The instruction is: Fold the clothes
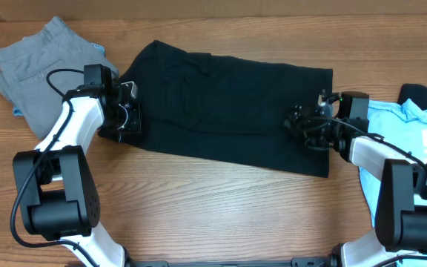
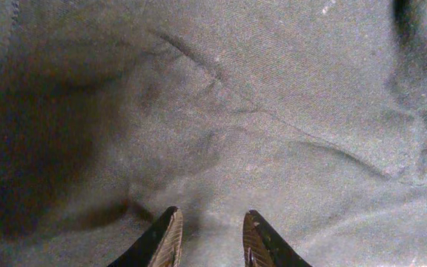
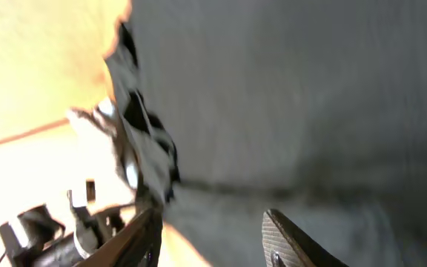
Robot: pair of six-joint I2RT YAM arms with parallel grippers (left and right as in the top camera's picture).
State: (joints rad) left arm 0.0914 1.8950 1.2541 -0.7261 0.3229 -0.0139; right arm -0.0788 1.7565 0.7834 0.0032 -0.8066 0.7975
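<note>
Left pincer [image 2: 210, 239], narrowly parted and empty, hovers over the 9 o'clock end of the plain black short-sleeved fabric T-shirt [image 1: 228, 104]. Right pincer [image 3: 215, 236], half-spread and empty, sits at its 3 o'clock hem. The shirt lies banded across the wooden counter [image 1: 221, 208]. Seemingly mid-fold: next, each must nip an edge before lifting.

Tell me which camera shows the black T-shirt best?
The overhead view: it shows nearly the whole black T-shirt spread on the table. Each wrist view shows only a close patch of its fabric, the right one blurred.
</note>
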